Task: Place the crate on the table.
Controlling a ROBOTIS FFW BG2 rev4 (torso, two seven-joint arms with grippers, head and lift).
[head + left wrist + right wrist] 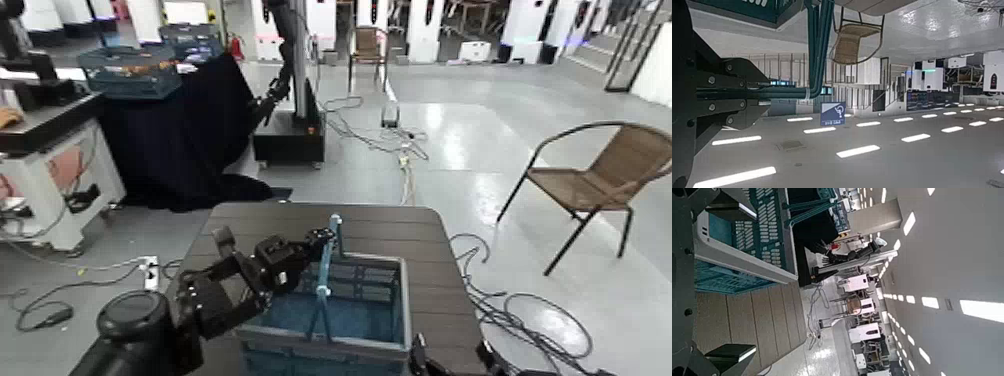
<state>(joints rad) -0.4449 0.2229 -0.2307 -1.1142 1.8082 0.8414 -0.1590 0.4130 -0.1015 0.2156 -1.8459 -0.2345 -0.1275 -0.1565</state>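
The blue crate (335,318) with lattice sides is over the near end of the dark brown slatted table (400,228). Whether its base touches the planks I cannot tell. Its light-blue handle (327,262) stands upright. My left gripper (320,240) reaches in from the lower left and is shut on the top of that handle. In the left wrist view the teal handle bar (789,92) runs into the dark fingers (719,86). My right gripper (450,358) waits at the table's near right edge. The right wrist view shows it open (719,278) beside the crate (750,235) and the table (758,321).
A wicker chair (600,175) stands on the floor to the right. At the back left are a black-draped table (170,130) carrying darker teal crates (130,70) and a white workbench (50,170). Another robot's base (290,125) and cables (400,145) lie beyond the table.
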